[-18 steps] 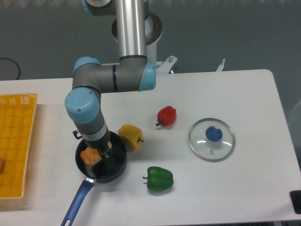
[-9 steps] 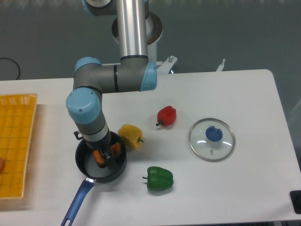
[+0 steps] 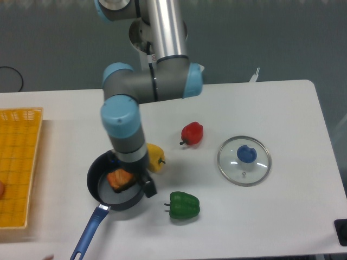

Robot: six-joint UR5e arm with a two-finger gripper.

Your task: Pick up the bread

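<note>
At the far left a yellow basket (image 3: pixel 19 162) sits at the table's edge, something orange just peeping in at its left side; next comes the dark frying pan (image 3: pixel 100 187) with its blue handle (image 3: pixel 89 233) trailing toward the front edge; the bread (image 3: pixel 120 177) shows over the pan's right half, an orange-tan lump tucked right under the arm's wrist; the gripper (image 3: pixel 130 181) seems raised above it, one dark finger poking out at the lower right, though from here I cannot make out for certain how the fingers stand, since the wrist hides most of them

What has changed is plain enough: a second ago the arm stood further left, the wrist low over the pan's left half with the loaf at its tip; now the whole arm has swung right and looks raised, but the bread still lies in the pan; I judge that the loaf is held and beginning to lift, so the pick is all but done, provided the hold does not slip; whether the bread has cleared the pan floor I cannot tell from this angle

Just right of the wrist the yellow pepper (image 3: pixel 155 157) is partly hidden behind it, close to the pan's rim; the green pepper (image 3: pixel 184 205) lies nearer the front, the red pepper (image 3: pixel 192 133) further back; well off to the right rests the glass lid (image 3: pixel 244 160) with its blue knob, apart from everything else
</note>
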